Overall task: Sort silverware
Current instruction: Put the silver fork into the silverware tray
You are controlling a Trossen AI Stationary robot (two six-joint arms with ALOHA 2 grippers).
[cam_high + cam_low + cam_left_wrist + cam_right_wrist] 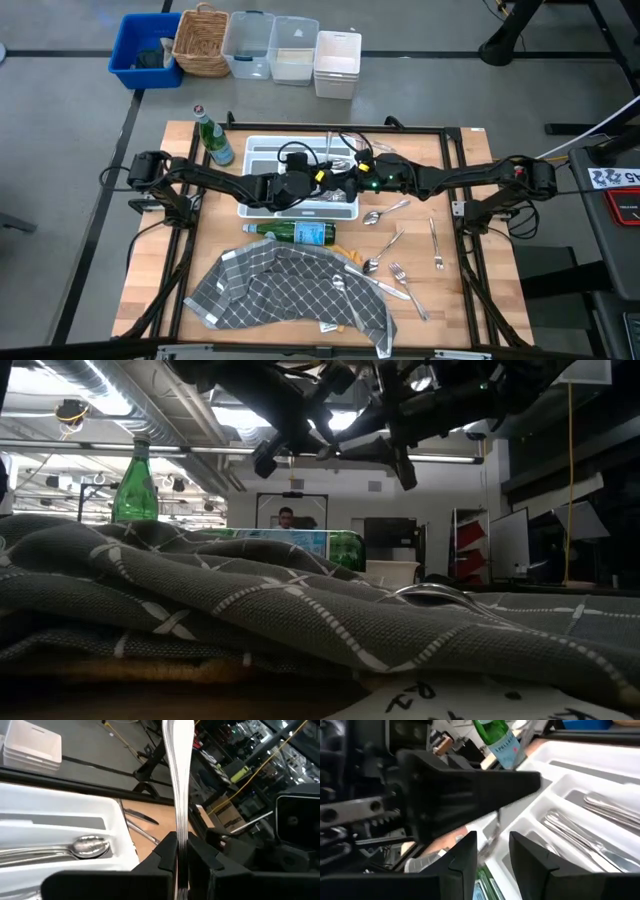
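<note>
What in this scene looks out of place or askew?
One green bottle lies on its side between the white tray and the crumpled grey cloth, while the other bottle stands upright. Loose silverware lies scattered at mixed angles, some partly on the cloth.

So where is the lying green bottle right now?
In the high view, the lying green bottle rests on the table between the white tray and the grey cloth, near the middle.
</note>
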